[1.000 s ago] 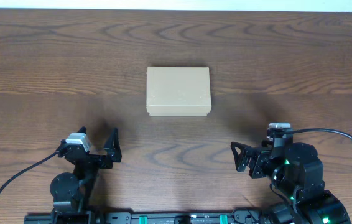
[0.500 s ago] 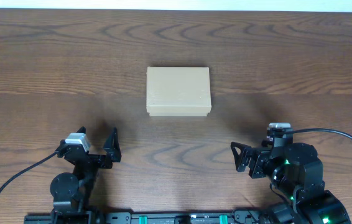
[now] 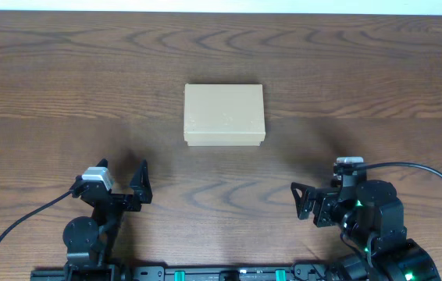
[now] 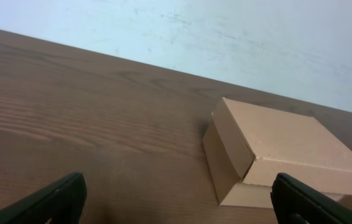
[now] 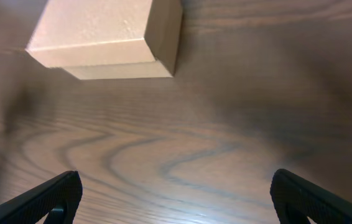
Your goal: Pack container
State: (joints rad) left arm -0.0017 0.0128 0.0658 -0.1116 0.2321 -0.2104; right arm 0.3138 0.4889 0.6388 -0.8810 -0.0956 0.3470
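A closed cardboard box (image 3: 224, 115) sits alone mid-bench, its flap lid down, while both of your arms wait at the near edge. Over the last second almost nothing has moved: the box lies exactly where it was, the left pincer (image 3: 126, 181) has not stirred, and the right pincer (image 3: 305, 201) has only settled a shade closer to its base. That suggests the packing is either finished or not begun; no pens or other items show anywhere on the wooden bench (image 3: 65, 94). Both pincers stand spread wide and hold nothing, as the wrist views confirm, with the left fingertips (image 4: 58, 198) and right fingertips (image 5: 51, 196) at the frame corners. You have open wood on every side of the box, and clear approach lanes from both arms; the far bench edge lies well beyond it.
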